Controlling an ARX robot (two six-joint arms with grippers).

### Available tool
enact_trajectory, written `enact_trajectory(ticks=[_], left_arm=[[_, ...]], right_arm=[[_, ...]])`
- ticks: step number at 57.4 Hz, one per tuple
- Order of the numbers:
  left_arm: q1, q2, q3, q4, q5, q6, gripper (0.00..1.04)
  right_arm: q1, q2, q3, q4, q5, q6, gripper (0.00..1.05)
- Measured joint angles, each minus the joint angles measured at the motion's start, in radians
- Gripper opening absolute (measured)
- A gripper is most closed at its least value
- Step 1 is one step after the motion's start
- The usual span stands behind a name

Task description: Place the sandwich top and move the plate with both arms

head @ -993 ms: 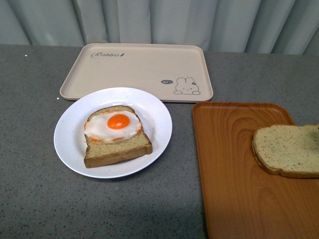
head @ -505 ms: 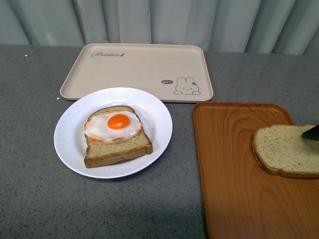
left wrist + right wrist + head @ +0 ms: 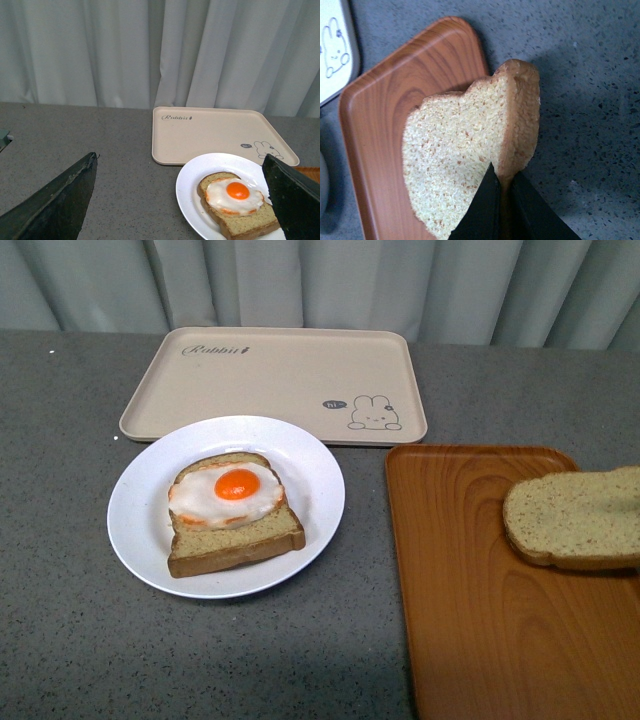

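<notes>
of our left gripper (image 3: 180,157) we see two broad dark wedges, matte black with a dull grey-green cast. their edges are slightly rough and their tips blunt. our right gripper (image 3: 501,174) shows two slimmer fingers (image 3: 479,212), plain black and without shine, each tapering from a wide base to a sharp point. the faces of both pairs look flat and plain.

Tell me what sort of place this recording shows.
Probably a staged lab tabletop, not a kitchen: grey speckled table, plain curtain backdrop, and a white plate with egg-topped bread.
</notes>
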Motion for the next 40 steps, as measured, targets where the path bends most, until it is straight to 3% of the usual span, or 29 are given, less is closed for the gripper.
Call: enact_trajectory(ticks=[11, 19, 34, 40], left_arm=[[0.000, 0.000, 0.000, 0.000, 0.000, 0.000, 0.98], [0.000, 0.000, 0.000, 0.000, 0.000, 0.000, 0.98], [0.000, 0.000, 0.000, 0.000, 0.000, 0.000, 0.98], [0.000, 0.000, 0.000, 0.000, 0.000, 0.000, 0.98]], right_arm=[[0.114, -0.207, -0.082, 0.072, -0.087, 0.109, 0.03], [0.251, -0.253, -0.077, 0.131, -0.106, 0.204, 0.03], [0.561, -0.065, 0.095, 0.234, -0.074, 0.398, 0.03], [0.634, 0.017, 0.160, 0.227, -0.056, 0.433, 0.03]])
